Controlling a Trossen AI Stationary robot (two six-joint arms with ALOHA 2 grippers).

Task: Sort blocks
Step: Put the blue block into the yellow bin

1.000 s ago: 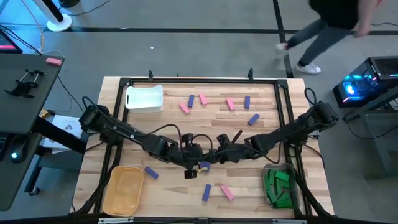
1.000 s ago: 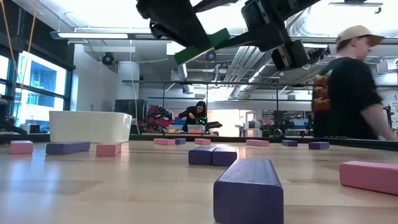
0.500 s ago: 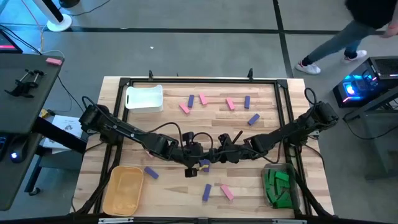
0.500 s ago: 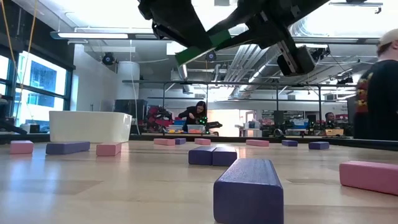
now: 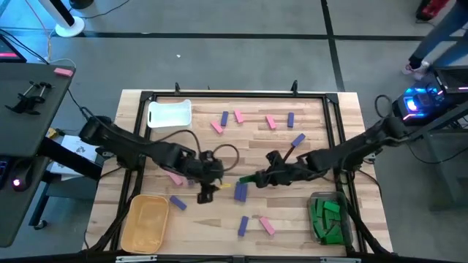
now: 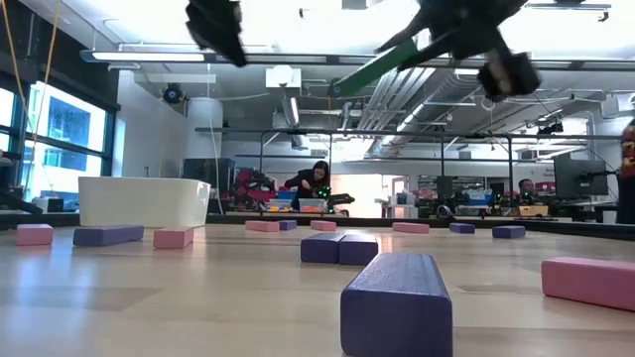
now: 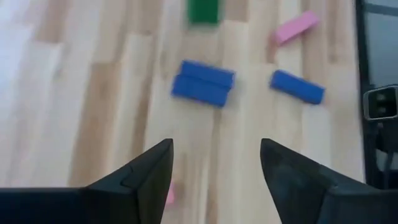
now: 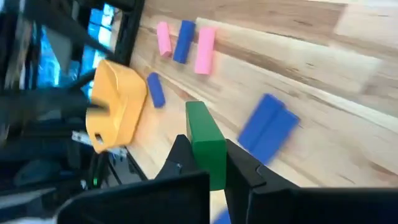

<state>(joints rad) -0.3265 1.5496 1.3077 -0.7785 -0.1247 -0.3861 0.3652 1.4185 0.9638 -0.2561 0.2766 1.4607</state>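
Right end effector (image 8: 208, 165) clamped on green block (image 8: 205, 144), aloft mid-surface | Left end effector (image 7: 214, 165) apart, empty | Pink, blue blocks loose on surface (image 5: 197, 150) | Risk: long overhang could pivot in the grip and miss clear bin (image 5: 327, 218)

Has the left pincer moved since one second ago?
Yes. In the high view the left pincer has drawn back toward the yellow bin, away from the blue pair.

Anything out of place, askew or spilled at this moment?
Nothing stands out. The right end effector holds a green block above the table; the left end effector is open and empty; loose blocks lie flat.
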